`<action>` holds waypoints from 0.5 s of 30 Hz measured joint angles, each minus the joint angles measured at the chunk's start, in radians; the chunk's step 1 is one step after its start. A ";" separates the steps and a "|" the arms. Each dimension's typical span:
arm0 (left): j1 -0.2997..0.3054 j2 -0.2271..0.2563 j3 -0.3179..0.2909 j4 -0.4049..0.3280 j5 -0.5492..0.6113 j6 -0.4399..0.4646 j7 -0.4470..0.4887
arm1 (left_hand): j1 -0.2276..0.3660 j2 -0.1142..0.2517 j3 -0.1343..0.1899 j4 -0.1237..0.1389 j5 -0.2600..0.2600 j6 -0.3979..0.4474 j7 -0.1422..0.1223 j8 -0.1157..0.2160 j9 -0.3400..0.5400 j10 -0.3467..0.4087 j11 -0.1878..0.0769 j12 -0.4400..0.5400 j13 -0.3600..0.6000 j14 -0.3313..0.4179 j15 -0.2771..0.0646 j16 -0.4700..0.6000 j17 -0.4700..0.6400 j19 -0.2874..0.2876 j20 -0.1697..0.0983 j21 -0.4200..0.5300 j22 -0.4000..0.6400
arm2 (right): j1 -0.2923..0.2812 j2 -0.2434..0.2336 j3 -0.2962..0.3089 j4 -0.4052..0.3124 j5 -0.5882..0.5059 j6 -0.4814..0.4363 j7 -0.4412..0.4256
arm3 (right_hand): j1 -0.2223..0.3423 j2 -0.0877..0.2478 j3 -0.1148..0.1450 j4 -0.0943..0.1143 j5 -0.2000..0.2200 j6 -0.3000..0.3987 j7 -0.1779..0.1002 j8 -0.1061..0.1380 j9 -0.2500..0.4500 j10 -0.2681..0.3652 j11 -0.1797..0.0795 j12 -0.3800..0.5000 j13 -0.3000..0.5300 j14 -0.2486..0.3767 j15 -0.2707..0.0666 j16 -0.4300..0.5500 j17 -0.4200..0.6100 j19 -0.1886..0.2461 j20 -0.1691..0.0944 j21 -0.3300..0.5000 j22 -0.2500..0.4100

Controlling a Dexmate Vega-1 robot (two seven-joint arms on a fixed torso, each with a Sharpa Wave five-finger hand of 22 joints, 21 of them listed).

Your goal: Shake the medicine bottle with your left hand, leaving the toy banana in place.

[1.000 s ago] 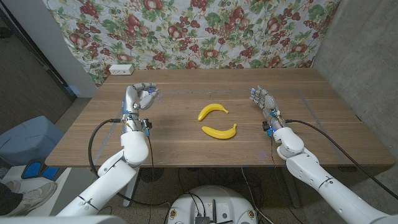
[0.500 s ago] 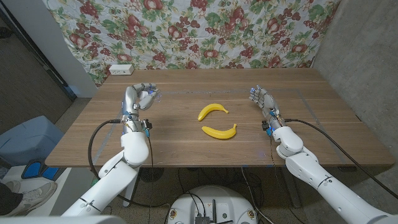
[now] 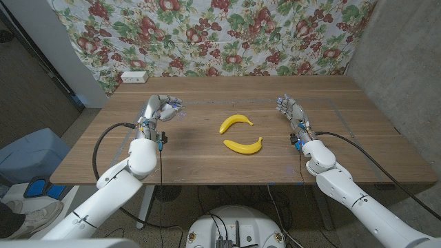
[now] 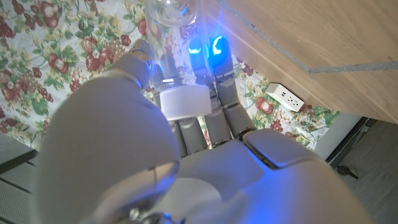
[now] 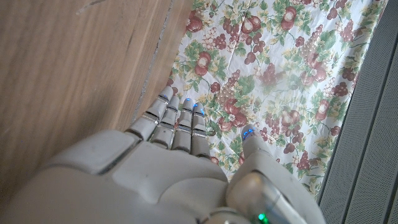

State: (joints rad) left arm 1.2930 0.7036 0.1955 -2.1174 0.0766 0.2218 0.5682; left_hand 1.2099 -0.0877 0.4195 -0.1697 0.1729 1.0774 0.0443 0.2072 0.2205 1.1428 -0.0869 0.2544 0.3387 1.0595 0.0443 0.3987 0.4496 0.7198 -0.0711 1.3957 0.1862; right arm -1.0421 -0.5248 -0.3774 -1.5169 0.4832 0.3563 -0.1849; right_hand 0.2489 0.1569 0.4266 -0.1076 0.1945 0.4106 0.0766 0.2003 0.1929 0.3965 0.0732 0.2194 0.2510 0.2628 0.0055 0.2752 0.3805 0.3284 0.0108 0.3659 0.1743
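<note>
Gripping one medicine bottle [image 4: 171, 25] in left hand [image 3: 160, 109], two toy bananas [image 3: 235, 122] on table [image 3: 207, 162]

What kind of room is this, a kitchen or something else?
Probably a lab or test room, not a kitchen: a bare wooden table, a fruit-patterned cloth hung as a backdrop, and cabled robot arms beside two toy bananas.

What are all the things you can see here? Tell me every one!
toy bananas: two, yellow, middle of the table, curved toward each other.
medicine bottle: one, clear with a white cap, held in the left robot hand.
table: one, brown wood.
cloth: one, flowers and fruit print, hanging behind the table.
power outlet: one, white, at the far left edge of the table.
left robot hand: one, white, grips the bottle at the table's left.
right robot hand: one, white, holds nothing, at the table's right.
</note>
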 measured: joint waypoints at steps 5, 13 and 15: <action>-0.016 0.048 0.001 -0.023 -0.042 0.077 -0.094 | 0.000 0.000 0.000 0.000 0.000 0.000 0.000 0.000 0.000 0.000 0.000 0.000 0.000 0.000 0.000 0.000 0.000 -0.001 0.001 0.000 0.000 | 0.000 0.000 0.000 0.002 0.001 0.000 0.000 | 0.000 0.000 0.000 0.000 0.000 0.000 0.000 0.000 0.000 0.000 0.000 0.000 0.000 0.000 0.000 -0.002 0.000 0.000 0.000 0.000 0.000; -0.042 0.111 0.013 -0.053 -0.101 0.165 -0.194 | 0.000 0.000 0.000 0.000 0.000 0.000 0.000 0.000 0.000 0.000 0.000 0.000 0.000 0.000 0.000 -0.003 0.002 -0.001 0.001 0.000 0.000 | -0.001 0.000 0.001 0.003 0.004 0.004 0.003 | 0.000 0.000 0.000 0.000 0.000 0.000 0.000 0.000 0.000 0.000 0.000 0.000 0.000 0.000 0.000 -0.002 0.000 0.000 0.000 -0.004 0.000; -0.049 0.125 0.018 -0.059 -0.101 0.165 -0.194 | 0.000 0.000 0.003 -0.003 0.000 0.000 0.000 0.000 0.000 0.000 0.000 0.000 0.000 0.000 0.000 -0.003 0.003 -0.001 0.002 0.000 0.000 | -0.001 0.000 0.001 0.003 0.005 0.006 0.003 | 0.000 0.000 0.000 0.000 0.000 0.000 0.000 0.000 0.000 0.000 0.000 0.000 0.000 0.000 0.000 -0.002 0.000 0.000 0.000 -0.004 0.000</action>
State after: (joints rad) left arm 1.2444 0.8284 0.2131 -2.1765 -0.0243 0.3869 0.3747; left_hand 1.2099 -0.0877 0.4225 -0.1728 0.1729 1.0774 0.0443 0.2072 0.2206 1.1427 -0.0869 0.2545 0.3388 1.0595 0.0443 0.3958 0.4525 0.7184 -0.0696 1.3958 0.1867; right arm -1.0430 -0.5245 -0.3762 -1.5138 0.4883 0.3618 -0.1816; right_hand 0.2489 0.1569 0.4266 -0.1076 0.1944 0.4106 0.0766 0.2003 0.1928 0.3965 0.0732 0.2194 0.2510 0.2628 0.0055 0.2735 0.3806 0.3283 0.0108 0.3622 0.1743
